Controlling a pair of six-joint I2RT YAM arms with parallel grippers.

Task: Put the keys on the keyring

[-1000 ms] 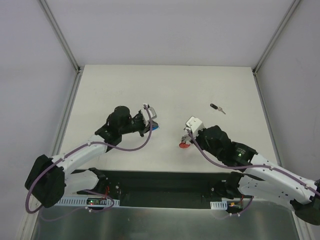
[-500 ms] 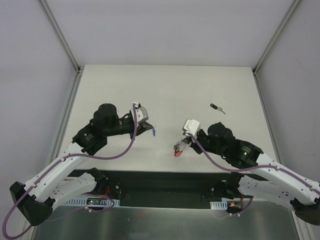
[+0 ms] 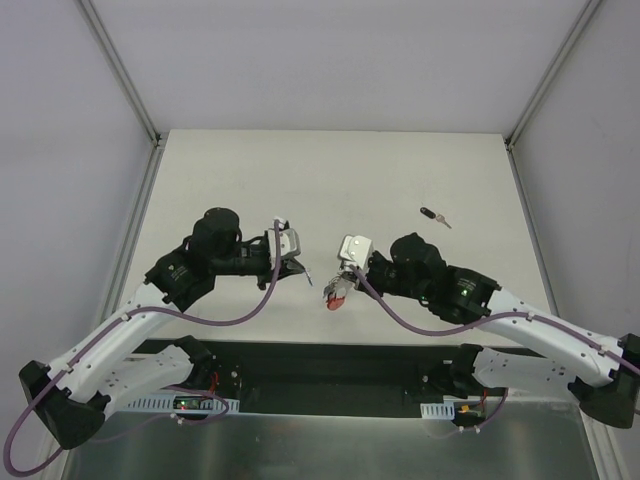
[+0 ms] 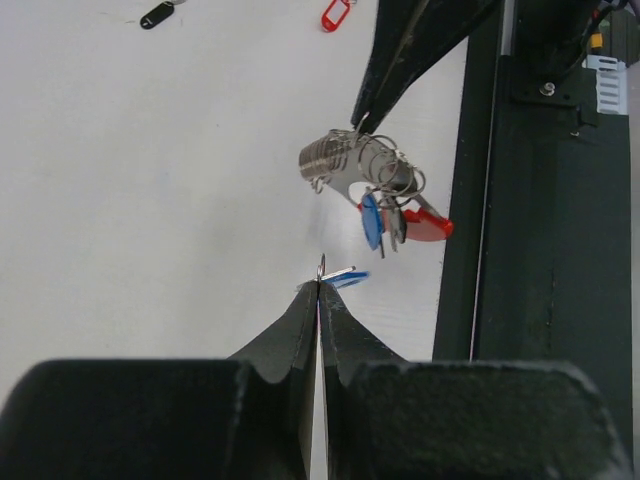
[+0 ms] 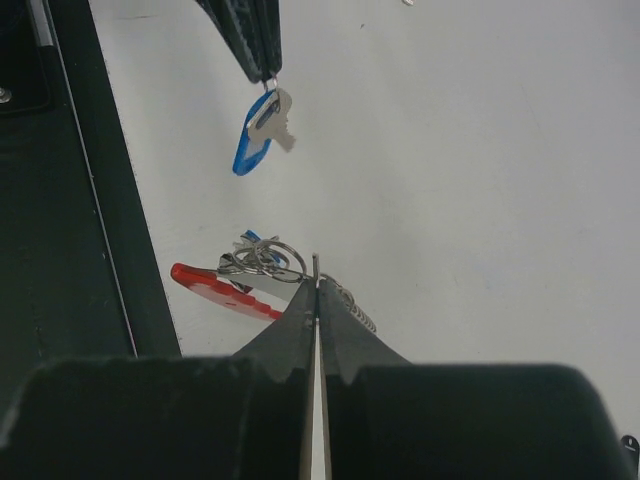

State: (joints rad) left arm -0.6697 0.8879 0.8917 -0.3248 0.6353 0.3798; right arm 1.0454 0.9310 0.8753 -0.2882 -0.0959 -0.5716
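My left gripper point(image 4: 319, 287) is shut on a small blue-headed key point(image 4: 347, 275), which sticks out sideways from its tips. In the right wrist view that key point(image 5: 258, 130) hangs from the left fingers point(image 5: 250, 35) above the table. My right gripper point(image 5: 316, 283) is shut on the keyring point(image 5: 245, 272), pinching its silver ring; the red band point(image 5: 215, 288) and a coil dangle below. In the left wrist view the keyring point(image 4: 365, 175) hangs just beyond the blue key, with another blue-headed key point(image 4: 371, 220) on it. From above, both grippers point(image 3: 303, 270) point(image 3: 342, 280) meet over the table's front middle.
A black-headed key point(image 3: 433, 215) lies on the white table to the far right. A small red-tagged key point(image 4: 337, 14) lies farther off in the left wrist view. The black base strip point(image 3: 320, 360) runs along the near edge. Grey walls enclose the table.
The right gripper has carried the keyring left toward the middle. The left gripper has risen with the blue key, and the two tips are now close together.
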